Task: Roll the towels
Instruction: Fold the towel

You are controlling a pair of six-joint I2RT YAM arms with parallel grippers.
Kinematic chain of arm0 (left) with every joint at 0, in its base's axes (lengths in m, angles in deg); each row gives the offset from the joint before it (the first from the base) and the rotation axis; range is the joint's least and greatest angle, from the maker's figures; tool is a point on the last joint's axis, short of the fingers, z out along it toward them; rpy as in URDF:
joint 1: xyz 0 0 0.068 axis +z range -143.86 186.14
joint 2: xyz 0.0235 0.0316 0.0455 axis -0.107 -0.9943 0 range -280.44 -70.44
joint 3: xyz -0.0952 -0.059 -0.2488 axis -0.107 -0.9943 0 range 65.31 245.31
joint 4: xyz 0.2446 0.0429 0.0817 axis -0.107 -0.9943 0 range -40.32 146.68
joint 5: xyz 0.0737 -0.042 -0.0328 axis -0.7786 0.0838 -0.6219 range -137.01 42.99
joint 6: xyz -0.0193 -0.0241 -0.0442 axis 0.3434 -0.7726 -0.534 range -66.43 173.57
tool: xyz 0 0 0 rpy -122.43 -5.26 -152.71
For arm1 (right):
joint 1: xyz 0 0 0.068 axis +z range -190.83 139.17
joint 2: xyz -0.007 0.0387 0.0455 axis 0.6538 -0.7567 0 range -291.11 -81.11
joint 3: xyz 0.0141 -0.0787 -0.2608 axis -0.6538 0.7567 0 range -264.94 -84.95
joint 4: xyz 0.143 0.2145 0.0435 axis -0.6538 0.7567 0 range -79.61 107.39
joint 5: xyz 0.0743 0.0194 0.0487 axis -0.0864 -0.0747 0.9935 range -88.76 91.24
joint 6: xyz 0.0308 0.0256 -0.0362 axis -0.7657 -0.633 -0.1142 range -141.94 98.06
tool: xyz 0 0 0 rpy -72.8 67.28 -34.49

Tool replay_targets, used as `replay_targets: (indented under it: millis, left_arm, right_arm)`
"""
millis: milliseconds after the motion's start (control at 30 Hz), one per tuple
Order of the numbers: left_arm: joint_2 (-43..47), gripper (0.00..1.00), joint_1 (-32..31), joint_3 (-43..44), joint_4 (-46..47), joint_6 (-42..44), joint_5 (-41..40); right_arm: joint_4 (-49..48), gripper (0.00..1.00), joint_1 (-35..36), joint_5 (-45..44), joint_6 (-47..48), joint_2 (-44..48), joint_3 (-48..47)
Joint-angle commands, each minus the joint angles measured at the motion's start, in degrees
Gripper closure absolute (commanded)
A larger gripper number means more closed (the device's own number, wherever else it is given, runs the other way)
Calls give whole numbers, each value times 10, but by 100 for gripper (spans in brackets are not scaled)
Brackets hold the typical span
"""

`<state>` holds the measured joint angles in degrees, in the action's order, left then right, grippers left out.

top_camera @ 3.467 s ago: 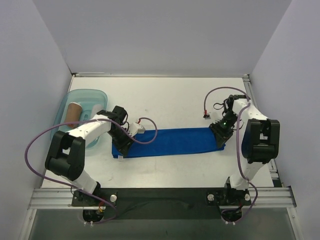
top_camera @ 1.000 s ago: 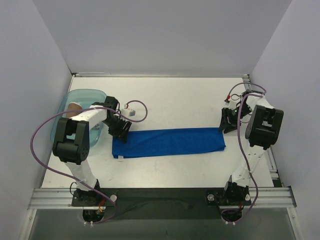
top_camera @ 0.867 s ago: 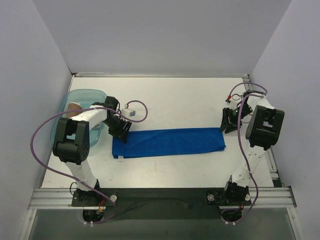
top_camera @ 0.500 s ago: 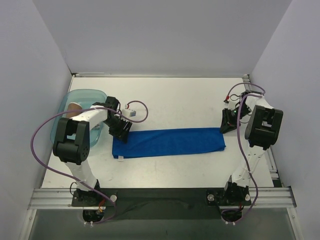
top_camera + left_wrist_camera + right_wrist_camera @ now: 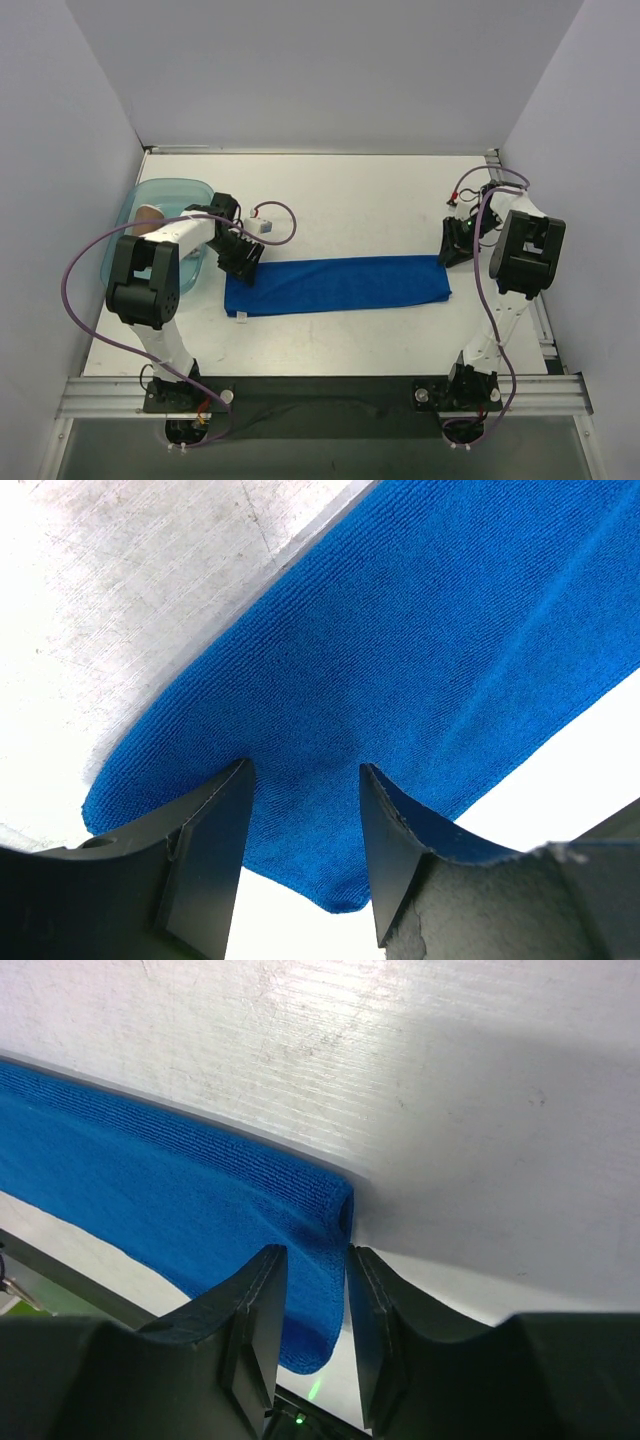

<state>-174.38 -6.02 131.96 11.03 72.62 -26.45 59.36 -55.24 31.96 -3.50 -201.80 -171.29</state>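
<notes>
Blue towel (image 5: 340, 284) flat. Left gripper (image 5: 305, 768) at towel's left end, jaws spread, tips on cloth. Right gripper (image 5: 315, 1252) at towel's far right corner, jaws narrowed; grip unclear.

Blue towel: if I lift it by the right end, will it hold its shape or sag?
The blue towel is probably floppy: it lies flat in a long strip and puckers at the right gripper, so a lifted end would likely drape. Its ribbed weave looks grippy, so a pinch should hold rather than slip.
</notes>
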Motion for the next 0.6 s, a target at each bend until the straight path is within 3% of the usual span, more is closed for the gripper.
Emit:
replay_targets:
  millis: [0, 300, 467, 567]
  left_arm:
    - [-18, 43, -7, -9, 10, -2, 8]
    - [-24, 43, -8, -12, 14, -2, 6]
    - [-27, 44, -7, -8, 14, -3, 5]
    - [-28, 44, -7, -7, 15, -2, 2]
  right_arm:
    - [26, 70, 4, 6, 4, -7, -7]
    - [39, 82, 5, 17, 4, -23, -15]
    - [45, 100, -3, 19, 4, -10, -27]
    - [45, 100, -11, 25, 5, 5, -34]
